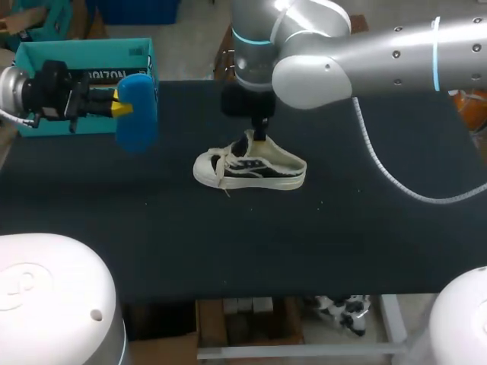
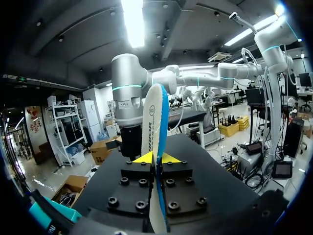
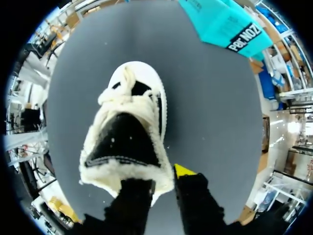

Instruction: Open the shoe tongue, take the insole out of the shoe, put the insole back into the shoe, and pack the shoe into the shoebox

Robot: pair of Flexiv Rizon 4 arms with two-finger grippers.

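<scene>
Closest in the right wrist view, the right pincer (image 3: 161, 177) is closing on the fleecy collar of the shoe (image 3: 127, 132) at its heel end: one yellow-tipped finger sits outside the rim, while the other goes into the opening, its tip hidden under the fleece. That shoe is cream with black panels, a white toe cap, cream laces and a thick pale fleece edge around a pale interior. It rests upright near the middle of the black counter (image 1: 228, 251), toe toward the left arm's side. Well apart from it and above the counter's left side, the left pincer (image 1: 114, 105) grips the insole (image 1: 138, 110) between its yellow tips. The insole stands on edge, blue on one face and white on the other, its lower end reaching down through the slit between the pincer's jaws. Farthest off, the teal shoebox (image 1: 46, 57) stands at the counter's far left corner, partly hidden by the left arm and insole.
</scene>
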